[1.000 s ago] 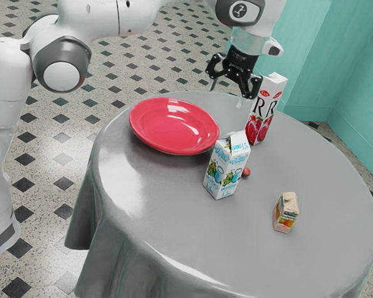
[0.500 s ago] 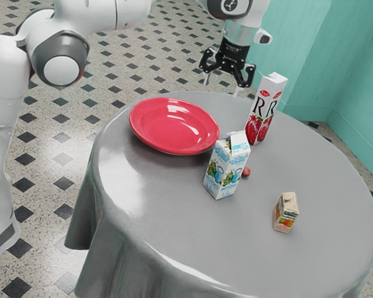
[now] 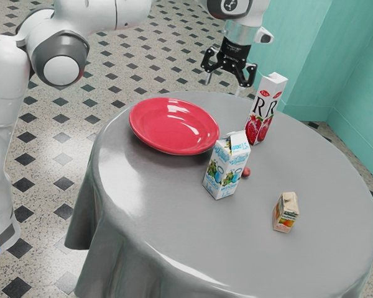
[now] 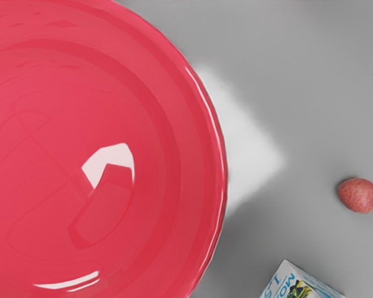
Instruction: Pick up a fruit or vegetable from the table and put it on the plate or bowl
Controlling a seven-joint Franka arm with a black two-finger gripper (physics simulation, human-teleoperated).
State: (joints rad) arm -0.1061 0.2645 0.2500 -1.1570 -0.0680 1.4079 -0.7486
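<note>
The black two-finger gripper (image 3: 227, 76) hangs open and empty. The glossy round red plate (image 3: 173, 124) lies below it, the small reddish fruit (image 4: 358, 195) farther off.

On the table (image 3: 174, 236), the plate (image 3: 174, 124) sits upper centre. A carton (image 3: 227, 166) stands at its lower right, the fruit (image 3: 246, 172) just right of that.
</note>
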